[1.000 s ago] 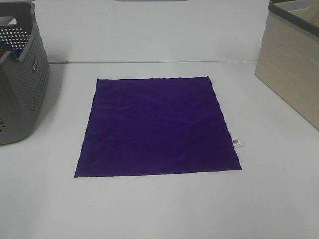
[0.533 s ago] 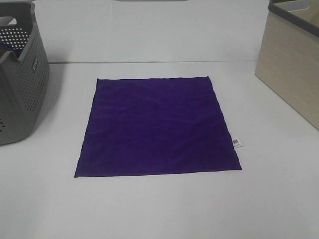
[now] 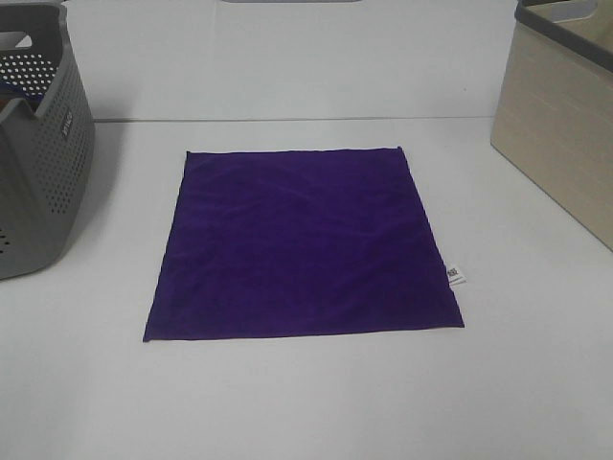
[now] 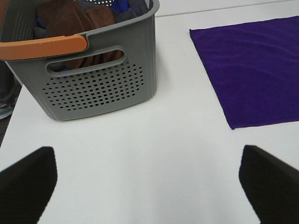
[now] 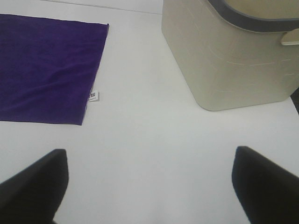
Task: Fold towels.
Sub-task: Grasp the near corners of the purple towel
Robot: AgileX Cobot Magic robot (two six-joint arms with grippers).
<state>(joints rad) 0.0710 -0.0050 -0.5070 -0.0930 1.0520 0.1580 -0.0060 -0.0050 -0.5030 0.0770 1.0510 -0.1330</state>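
Observation:
A deep purple square towel [image 3: 302,244] lies spread flat in the middle of the white table, with a small white tag [image 3: 455,275] on its right edge. The left wrist view catches its near-left corner [image 4: 252,70], and the right wrist view its right side [image 5: 46,67] with the tag [image 5: 94,96]. Neither arm shows in the high view. My left gripper [image 4: 148,186] hangs open over bare table near the grey basket, clear of the towel. Wide open too, my right gripper [image 5: 149,186] holds nothing, over bare table between the towel and the beige bin.
A grey perforated basket [image 3: 38,163] with an orange handle [image 4: 42,46] stands at the left, holding brown and blue cloths [image 4: 74,18]. A beige bin [image 3: 560,125] with a dark rim stands at the right. The table's far edge [image 3: 287,119] runs behind the towel.

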